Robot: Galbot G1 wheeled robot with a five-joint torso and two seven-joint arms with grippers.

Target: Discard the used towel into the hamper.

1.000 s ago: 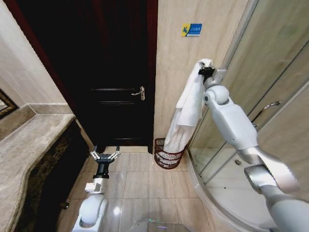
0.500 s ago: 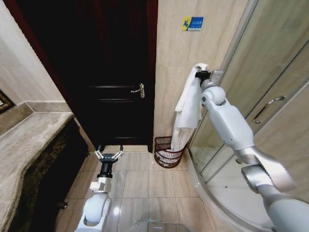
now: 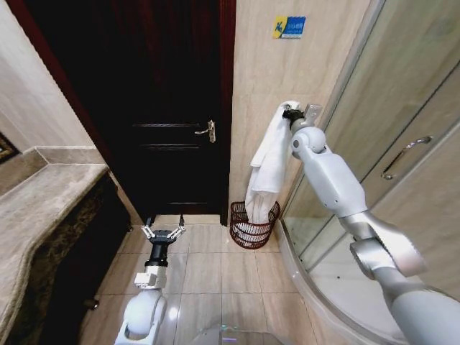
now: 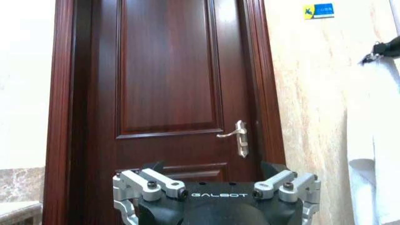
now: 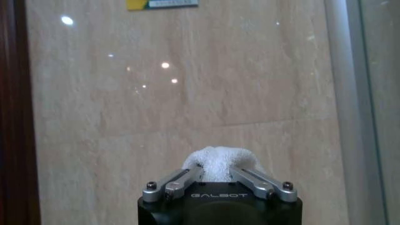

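Note:
A long white towel [image 3: 267, 162] hangs straight down from my right gripper [image 3: 287, 113], which is shut on its top fold. In the right wrist view the fingers pinch a white bunch of the towel [image 5: 216, 161] in front of the tiled wall. The towel's lower end reaches into the hamper [image 3: 254, 225], a small dark red-brown wire basket on the floor by the wall, beside the door. The towel also shows at the side of the left wrist view [image 4: 381, 112]. My left gripper [image 3: 162, 232] is open, held low over the floor in front of the door.
A dark wooden door [image 3: 169, 108] with a lever handle [image 3: 207, 130] stands ahead. A stone counter [image 3: 39, 208] runs along the left. The glass shower enclosure [image 3: 388, 136] with its curved sill is on the right. Tiled floor [image 3: 208, 273] lies open between them.
My right gripper has come down and to the left with the towel, so the towel's lower end now drops deeper into the hamper. The left arm has barely moved.

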